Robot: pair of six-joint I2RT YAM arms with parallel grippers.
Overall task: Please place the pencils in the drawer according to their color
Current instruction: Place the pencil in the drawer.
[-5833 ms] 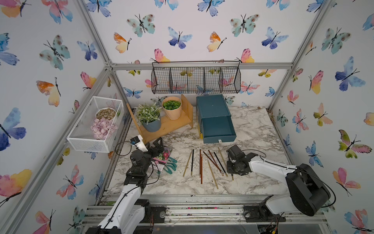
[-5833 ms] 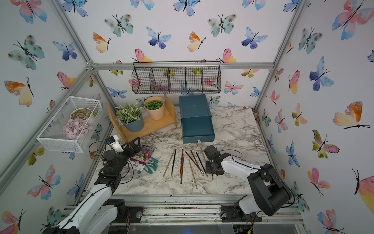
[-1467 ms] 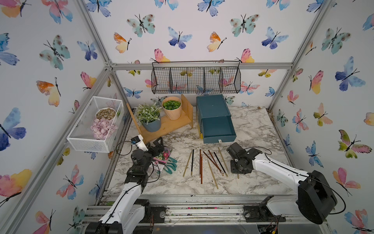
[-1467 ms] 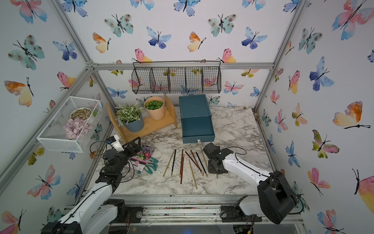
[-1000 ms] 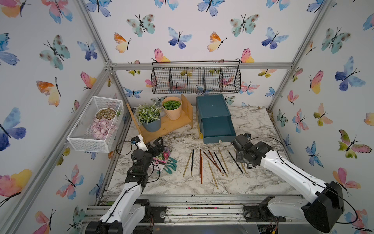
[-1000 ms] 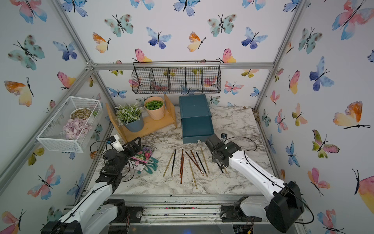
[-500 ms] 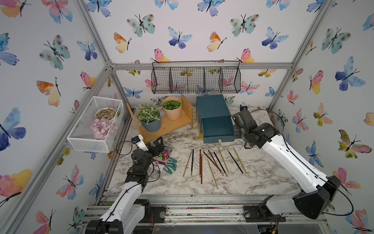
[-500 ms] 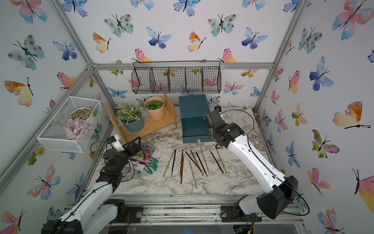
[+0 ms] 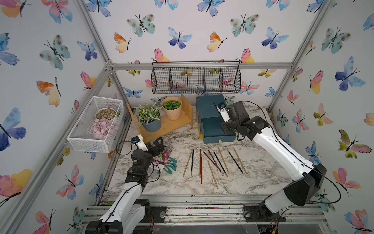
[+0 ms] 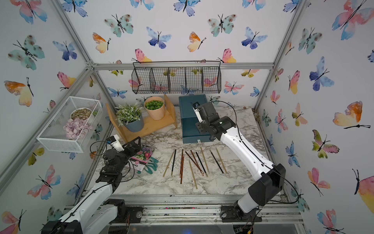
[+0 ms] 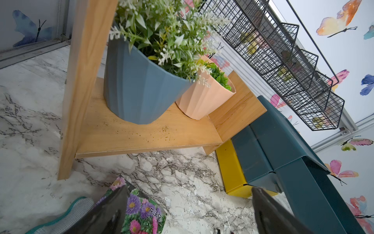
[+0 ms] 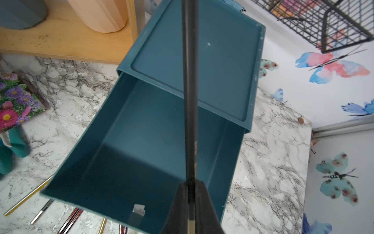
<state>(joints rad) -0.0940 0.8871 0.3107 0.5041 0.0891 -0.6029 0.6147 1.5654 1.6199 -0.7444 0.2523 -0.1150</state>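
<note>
- One black pencil (image 12: 189, 101) is clamped in the right arm's jaws, which are shut tight on its lower end. It sits over the pulled-out top drawer (image 12: 141, 141) and runs lengthwise over it and the lid. Can't tell if the tip touches anything.
- That drawer belongs to the dark-teal chest (image 9: 209, 105) at the back of the counter. The yellow bottom drawer (image 11: 230, 168) peeks out underneath.
- The rest of the pencils (image 9: 201, 166) are fanned out flat on the counter just in front of the chest. They're black, reddish-brown and gold ones, mostly side by side, and a couple cross each other.
- The right arm (image 9: 263, 137) reaches in from the front rail up to the chest.
- The left arm (image 9: 139, 162) is parked off to the side. The left arm's jaws are spread wide with nothing in them, low over a flower seed packet (image 9: 163, 158) that lies on a pair of teal gloves (image 9: 171, 165).
- The counter (image 9: 253, 178) is white marble-look with grey veining.
- A wooden shelf (image 9: 168, 125) sits beside the chest, holding a blue-grey plant pot (image 9: 150, 123) and a peach pot (image 9: 172, 110).
- A black wire basket (image 9: 196, 80) hangs on the back wall above the chest. A white mesh basket (image 9: 95, 123) on the side wall holds pink petals and a small bowl.
- Every wall is butterfly wallpaper in an aluminium frame.
</note>
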